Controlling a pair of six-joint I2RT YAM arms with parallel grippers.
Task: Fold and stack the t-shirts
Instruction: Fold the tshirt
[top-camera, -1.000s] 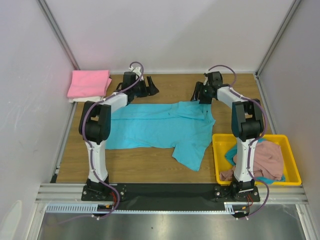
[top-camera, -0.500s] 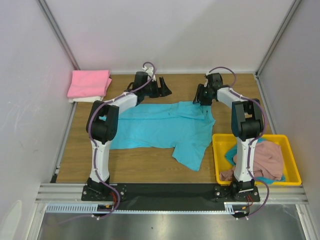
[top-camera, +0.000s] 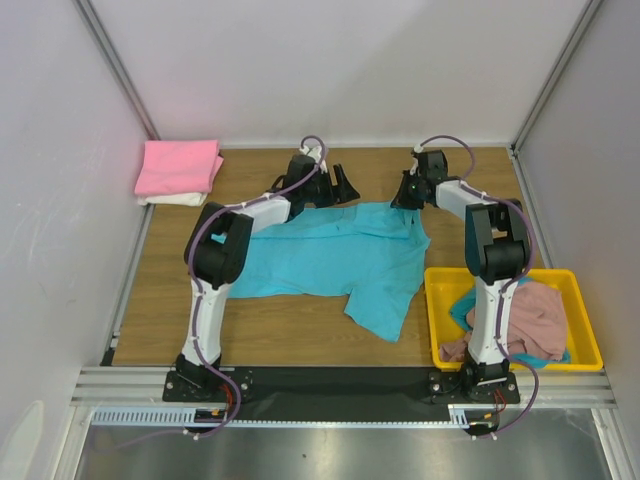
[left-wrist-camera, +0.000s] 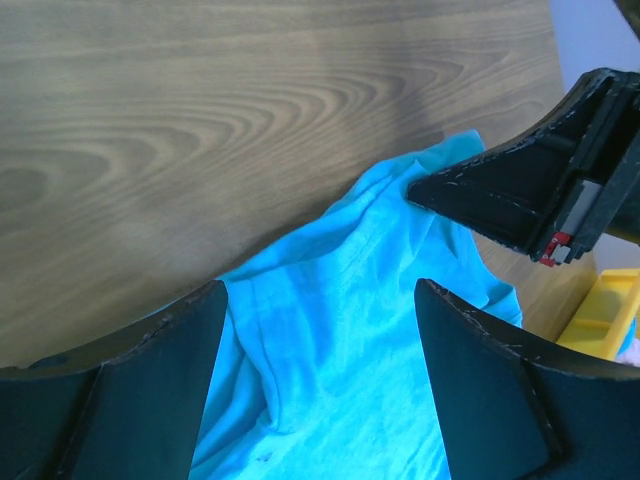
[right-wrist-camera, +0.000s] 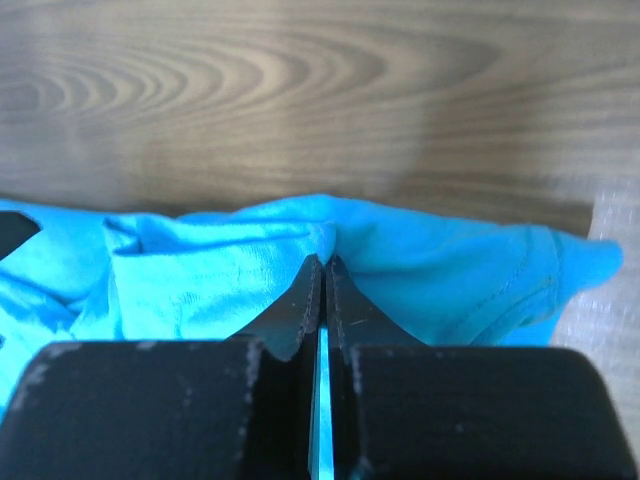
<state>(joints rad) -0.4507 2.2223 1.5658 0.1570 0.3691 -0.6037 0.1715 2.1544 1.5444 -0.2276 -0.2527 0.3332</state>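
Shirt: turquoise shirt (top-camera: 320, 255) lies spread on the table (top-camera: 250, 320), long axis running left to right between the two arms
Right gripper (right-wrist-camera: 322, 268): fingers pressed together on a raised fold at the shirt's far right corner, cloth bunched on both sides of the tips
Left gripper (left-wrist-camera: 320, 290): fingers wide, nothing between them, hovering over the shirt's far edge
Shirt from the left fingers: directly below the gap, with its edge slanting away ahead of the tips and bare wood beyond
Grippers to each other: right one sits ahead of the left tips and off to one side, near but apart
Nearer arm: left, for the unpinched part of the far edge
Step, as judged: a second pinch, so both arms can lift that edge for a fold
Next move needs: left fingers down astride the edge, not flat on the cloth
Elsewhere: folded stack (top-camera: 180, 170) well apart from the left fingers; tray (top-camera: 434, 315) of shirts by the right arm's base
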